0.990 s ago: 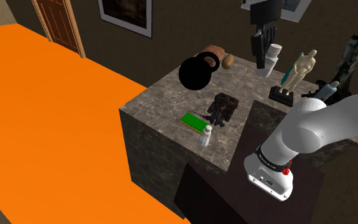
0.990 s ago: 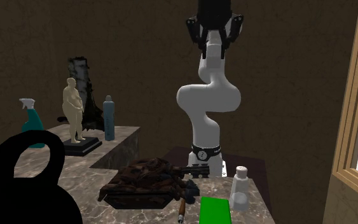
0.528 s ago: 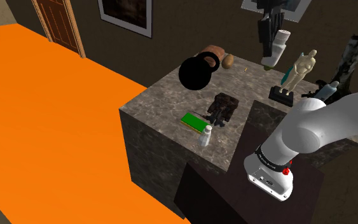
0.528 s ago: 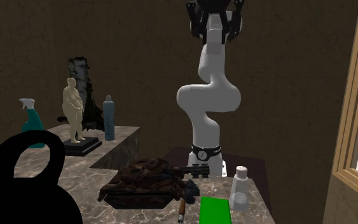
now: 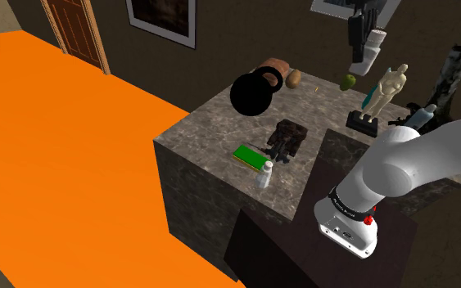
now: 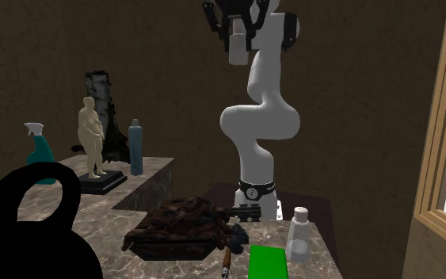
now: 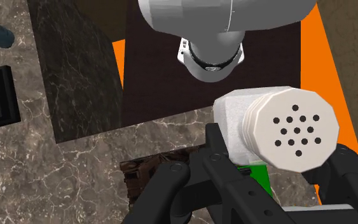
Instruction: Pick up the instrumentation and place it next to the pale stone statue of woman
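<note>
Gripper [image 7: 278, 159] clamped on white perforated-cap canister [image 5: 375, 42]; held high over marble counter [image 5: 220, 123].

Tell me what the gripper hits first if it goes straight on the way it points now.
Pointing down, the gripper, jaws clasping the white shaker, has open air below it, then probably the dark brown model beside the green block, or the marble tabletop around them; depth is unclear.

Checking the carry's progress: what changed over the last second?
The tool, shut on the white perforated-cap shaker, carried it up and toward the shoulder view's right, nearer the pale statue. The statue, black kettlebell and small white bottle stayed put.
</note>
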`<action>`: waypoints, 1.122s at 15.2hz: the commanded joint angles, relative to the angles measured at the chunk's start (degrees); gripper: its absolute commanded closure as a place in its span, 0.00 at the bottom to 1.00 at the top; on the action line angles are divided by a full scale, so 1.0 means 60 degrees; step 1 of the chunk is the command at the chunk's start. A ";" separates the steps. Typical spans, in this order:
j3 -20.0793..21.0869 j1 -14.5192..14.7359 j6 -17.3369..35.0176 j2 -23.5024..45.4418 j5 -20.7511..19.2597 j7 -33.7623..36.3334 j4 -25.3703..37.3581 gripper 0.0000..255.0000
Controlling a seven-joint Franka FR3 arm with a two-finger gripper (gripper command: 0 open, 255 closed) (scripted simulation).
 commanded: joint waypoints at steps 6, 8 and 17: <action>-0.1483 -0.0111 0.0184 0.0027 -0.1697 -0.1880 0.0054 1.00; -0.1909 -0.0147 0.0281 0.0122 -0.2153 -0.2413 0.0159 1.00; -0.3888 -0.0304 0.0996 0.1049 -0.3869 -0.4839 0.1087 1.00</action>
